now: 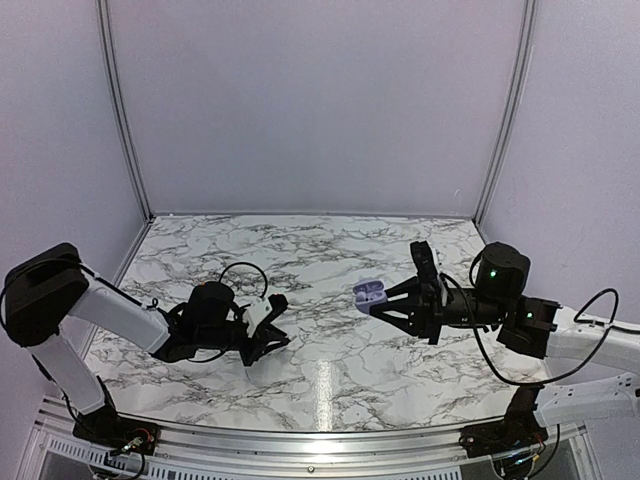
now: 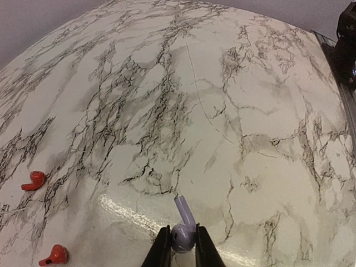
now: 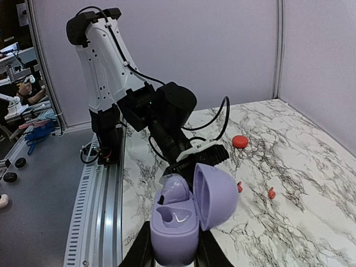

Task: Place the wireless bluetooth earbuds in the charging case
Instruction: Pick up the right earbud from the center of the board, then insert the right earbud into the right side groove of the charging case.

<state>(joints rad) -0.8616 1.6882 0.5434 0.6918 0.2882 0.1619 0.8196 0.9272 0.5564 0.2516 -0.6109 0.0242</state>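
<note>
My left gripper (image 2: 182, 247) is shut on a small purple earbud (image 2: 184, 232), stem pointing up and away, just above the marble table. It sits low at the left in the top view (image 1: 276, 338). My right gripper (image 3: 175, 253) is shut on an open purple charging case (image 3: 177, 228), lid (image 3: 217, 194) hinged to the right. One purple earbud (image 3: 178, 189) sits in the case's far slot; the near slot is empty. The case is held above the table at mid-right in the top view (image 1: 369, 293). Two tiny red earbuds (image 2: 34, 180) (image 2: 54, 255) lie on the table left of my left gripper.
A round red case (image 3: 240, 141) lies on the marble near the far wall in the right wrist view, with the red earbuds (image 3: 271, 193) nearer. The left arm (image 3: 167, 117) faces the right gripper. A metal rail (image 1: 300, 445) runs along the near table edge.
</note>
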